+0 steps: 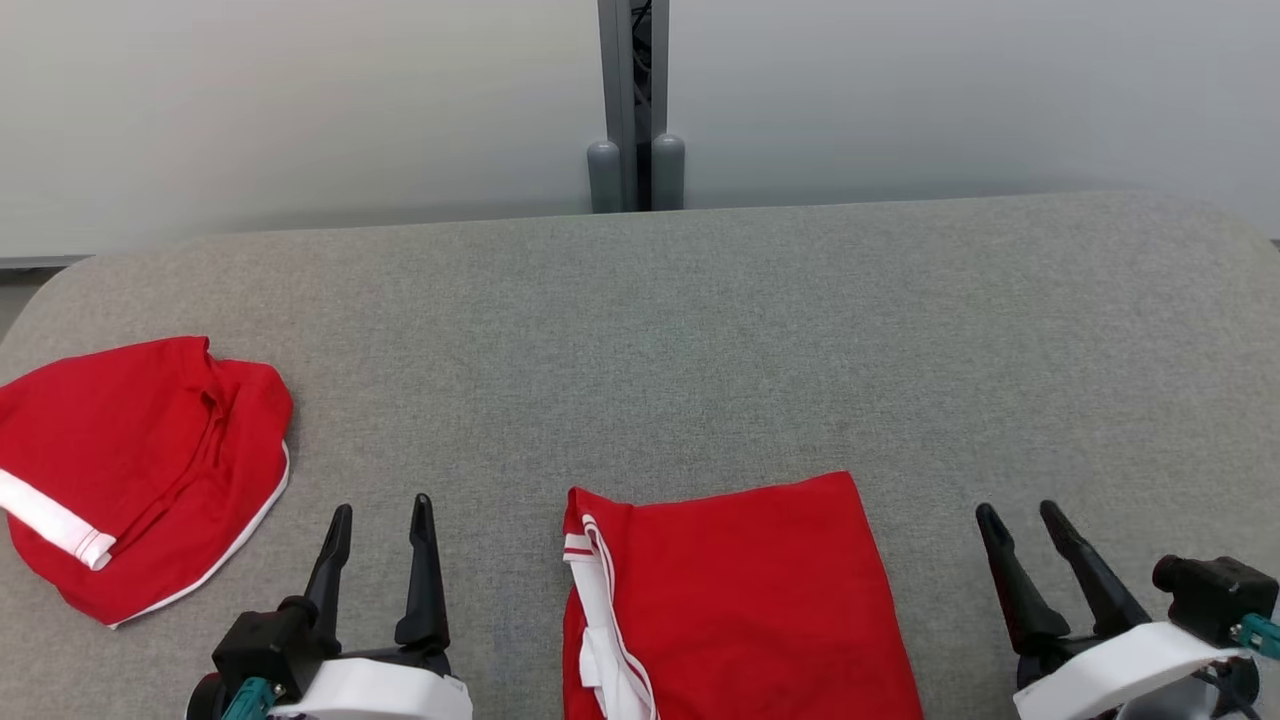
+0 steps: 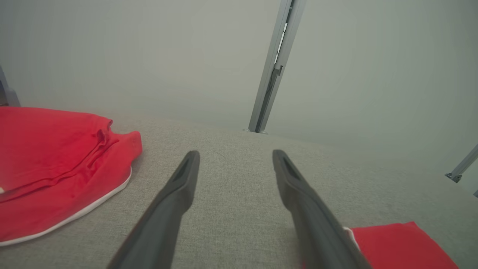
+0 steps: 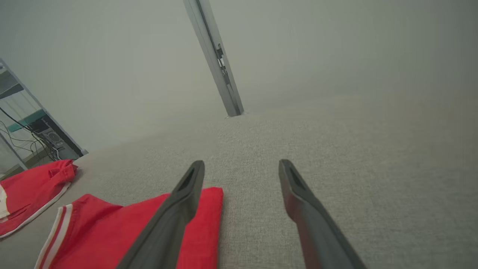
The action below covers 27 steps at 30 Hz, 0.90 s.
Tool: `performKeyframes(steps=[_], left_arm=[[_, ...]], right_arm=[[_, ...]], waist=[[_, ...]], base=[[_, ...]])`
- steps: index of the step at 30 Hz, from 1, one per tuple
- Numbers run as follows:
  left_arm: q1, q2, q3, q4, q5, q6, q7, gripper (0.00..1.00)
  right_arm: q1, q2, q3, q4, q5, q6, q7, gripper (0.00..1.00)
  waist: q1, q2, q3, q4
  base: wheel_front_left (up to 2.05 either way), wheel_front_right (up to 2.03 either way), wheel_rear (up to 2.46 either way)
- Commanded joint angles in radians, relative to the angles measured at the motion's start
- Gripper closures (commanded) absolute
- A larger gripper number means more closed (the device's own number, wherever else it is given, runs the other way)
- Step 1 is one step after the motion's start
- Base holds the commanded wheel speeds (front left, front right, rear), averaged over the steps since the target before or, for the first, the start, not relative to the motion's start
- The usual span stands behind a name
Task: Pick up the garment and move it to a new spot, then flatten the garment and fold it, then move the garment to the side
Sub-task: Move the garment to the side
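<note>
1. Folded red garment (image 1: 740, 600), white trim along its left edge, flat on the grey bench (image 1: 700, 330) at the near edge, between the two grippers.
2. Left gripper (image 1: 382, 505) released, jaws wide apart, grasping nothing, over bare bench just left of the folded red garment and clear of it.
3. Right gripper (image 1: 1016, 508) likewise released and empty, to the right of the folded red garment, apart from it.
4. Second red garment (image 1: 140, 470), loosely bunched and white-edged, at the bench's left end, well apart from the first.
5. Grey post (image 1: 635, 100) upright behind the bench's far edge.
</note>
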Motion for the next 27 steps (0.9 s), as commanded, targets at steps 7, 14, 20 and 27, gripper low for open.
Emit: performKeyframes(steps=[7,14,20,27], left_arm=[[-0.034,0.004,-0.009,0.034,-0.003,-0.008,-0.001,0.00],[-0.057,0.004,-0.024,0.043,0.001,-0.009,-0.001,0.00],[-0.072,0.003,-0.035,0.042,0.000,-0.006,-0.001,0.00],[-0.078,0.004,-0.048,0.043,-0.004,-0.003,-0.001,0.00]], right_arm=[[-0.043,-0.032,0.083,0.076,0.244,0.001,0.106,0.00],[-0.084,-0.048,0.178,0.134,0.383,0.001,0.173,0.00],[-0.124,-0.055,0.249,0.182,0.448,0.001,0.202,0.00],[-0.168,-0.049,0.314,0.236,0.499,0.001,0.189,0.08]], waist=[[0.0000,0.0000,0.038,0.024],[0.0000,0.0000,0.068,0.051],[0.0000,0.0000,0.090,0.076],[0.0000,0.0000,0.102,0.097]], base=[[0.00,0.00,0.00],[0.00,0.00,0.00],[0.00,0.00,0.00],[0.00,0.00,0.00]])
